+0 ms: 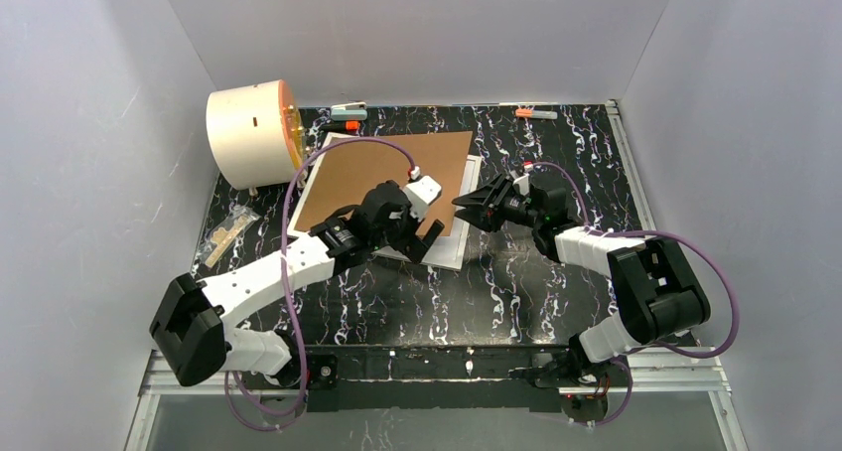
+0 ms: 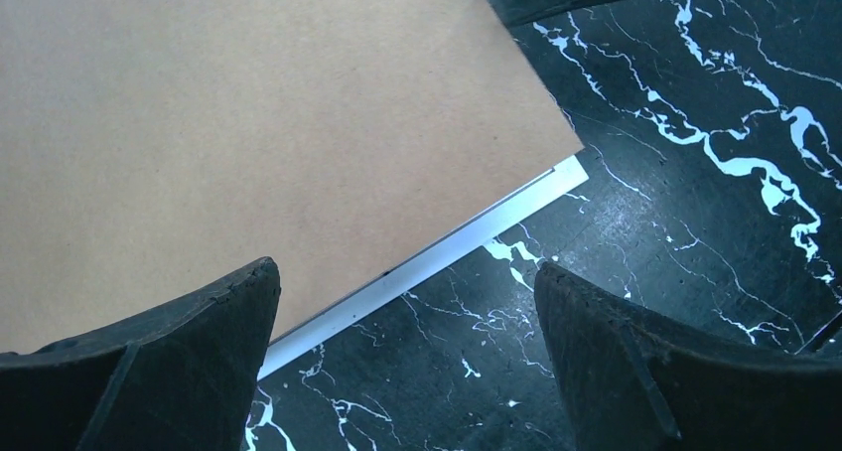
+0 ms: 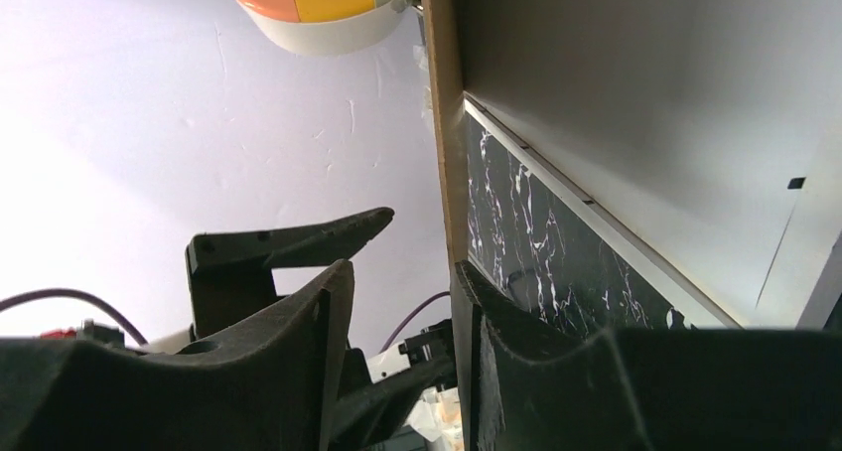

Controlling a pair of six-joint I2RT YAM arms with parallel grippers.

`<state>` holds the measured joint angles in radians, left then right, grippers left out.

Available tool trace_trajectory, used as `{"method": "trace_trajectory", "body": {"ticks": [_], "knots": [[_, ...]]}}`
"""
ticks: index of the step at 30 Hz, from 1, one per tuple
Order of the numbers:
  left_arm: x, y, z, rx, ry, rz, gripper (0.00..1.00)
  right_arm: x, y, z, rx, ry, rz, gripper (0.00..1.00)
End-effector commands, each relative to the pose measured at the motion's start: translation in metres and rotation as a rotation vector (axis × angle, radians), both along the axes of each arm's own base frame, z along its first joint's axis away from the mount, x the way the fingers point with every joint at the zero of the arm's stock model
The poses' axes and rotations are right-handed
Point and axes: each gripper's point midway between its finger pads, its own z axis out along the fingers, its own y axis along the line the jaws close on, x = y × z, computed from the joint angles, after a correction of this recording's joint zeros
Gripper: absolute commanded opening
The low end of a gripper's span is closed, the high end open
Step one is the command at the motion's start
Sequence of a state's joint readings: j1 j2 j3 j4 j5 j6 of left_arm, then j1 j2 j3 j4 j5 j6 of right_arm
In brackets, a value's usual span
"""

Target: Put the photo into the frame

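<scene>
The white frame (image 1: 449, 252) lies flat mid-table with a brown backing board (image 1: 377, 168) on top of it. The photo shows in no view. My left gripper (image 1: 427, 237) hangs open over the frame's near right corner. In the left wrist view its jaws (image 2: 407, 302) stand wide over bare table, with the frame's white edge (image 2: 447, 247) and the board (image 2: 248, 123) just beyond. My right gripper (image 1: 469, 205) is at the board's right edge. In the right wrist view that gripper (image 3: 402, 272) is partly closed, and the board's edge (image 3: 444, 123) rests against one finger (image 3: 487, 312).
A cream cylinder with an orange face (image 1: 250, 133) stands at the back left. Two markers (image 1: 350, 108) (image 1: 536, 113) lie along the back wall. A small tan piece (image 1: 226, 232) lies on the black marbled table (image 1: 536, 302) at the left. Grey walls close three sides.
</scene>
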<state>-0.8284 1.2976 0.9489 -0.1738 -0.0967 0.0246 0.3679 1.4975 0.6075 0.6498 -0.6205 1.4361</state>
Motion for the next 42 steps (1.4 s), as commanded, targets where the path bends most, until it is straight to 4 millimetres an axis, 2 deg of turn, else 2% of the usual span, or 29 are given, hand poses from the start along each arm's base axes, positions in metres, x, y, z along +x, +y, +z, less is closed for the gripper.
{"method": "trace_trajectory", "body": {"ticks": [1,4,9,15,22,34,42], "knots": [[0.001,-0.007,-0.002,0.057,-0.084,-0.029,0.99,0.008,0.006,0.029,0.042,-0.042,-0.011,0.49],[-0.002,-0.011,-0.009,0.092,-0.107,-0.036,0.98,0.008,0.006,0.03,0.047,-0.026,-0.013,0.49],[0.005,-0.011,-0.012,0.119,-0.187,0.013,0.98,0.009,0.007,0.035,0.063,-0.015,-0.011,0.49],[0.017,-0.014,-0.012,0.143,-0.267,0.07,0.89,0.009,0.009,0.041,0.082,0.004,-0.005,0.49],[0.017,-0.018,-0.018,0.19,-0.315,0.08,0.81,0.008,0.01,0.046,0.101,0.025,0.0,0.48],[0.018,-0.014,-0.024,0.172,-0.294,0.165,0.51,0.006,0.008,0.038,0.067,0.056,-0.005,0.48],[0.016,-0.011,-0.027,0.133,-0.261,0.223,0.4,0.005,0.007,0.035,0.051,0.065,-0.011,0.49]]}}
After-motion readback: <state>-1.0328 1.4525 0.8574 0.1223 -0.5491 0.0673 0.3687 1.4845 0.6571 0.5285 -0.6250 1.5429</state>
